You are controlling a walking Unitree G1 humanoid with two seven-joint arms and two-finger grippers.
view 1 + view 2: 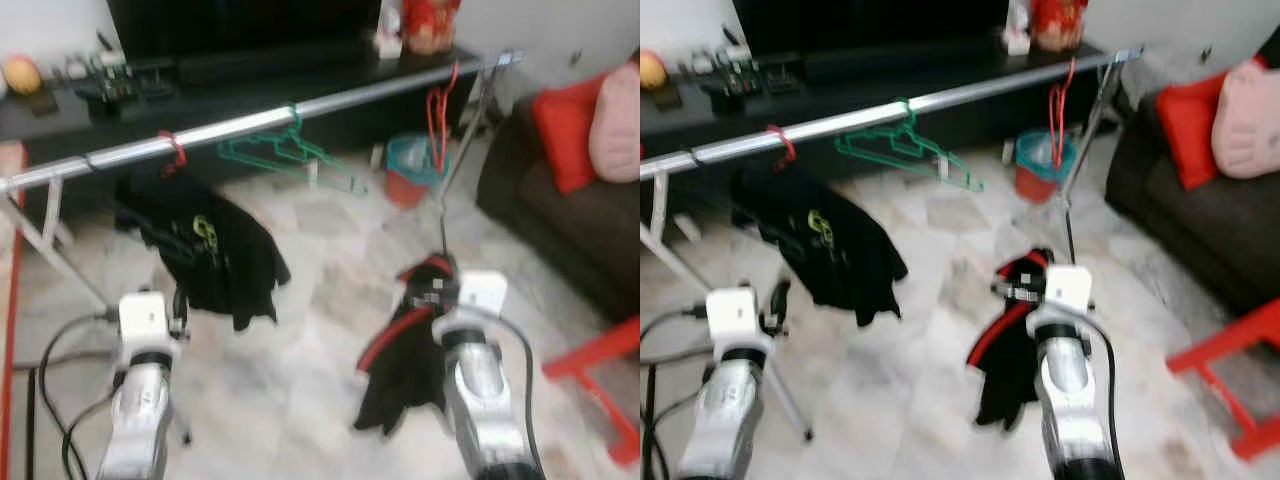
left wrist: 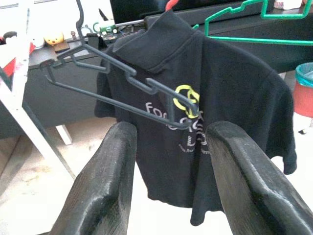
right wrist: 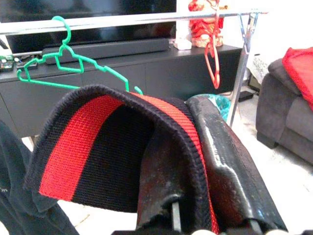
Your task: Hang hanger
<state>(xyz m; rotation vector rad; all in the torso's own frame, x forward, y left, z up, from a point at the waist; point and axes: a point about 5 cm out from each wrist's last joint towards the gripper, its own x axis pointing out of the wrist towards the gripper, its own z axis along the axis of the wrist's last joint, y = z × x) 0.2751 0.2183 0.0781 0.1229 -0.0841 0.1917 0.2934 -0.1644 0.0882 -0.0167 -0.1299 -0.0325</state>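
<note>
Right tool (image 3: 195,161) clamps a black-and-red garment (image 3: 93,156); left tool (image 2: 171,196) gapes, a dark hanger (image 2: 117,83) just beyond its fingers.

Both silver arms reach forward from the lower frame. The left pincer (image 2: 168,181) holds its black fingers spread apart. The right pincer (image 3: 195,161) is clamped shut on fabric.

Black shirt (image 1: 205,250) with yellow-and-white print, green hanger (image 1: 290,152), red hanger (image 1: 438,112), black garment (image 3: 117,156) striped red, red cushion (image 1: 565,135).
</note>
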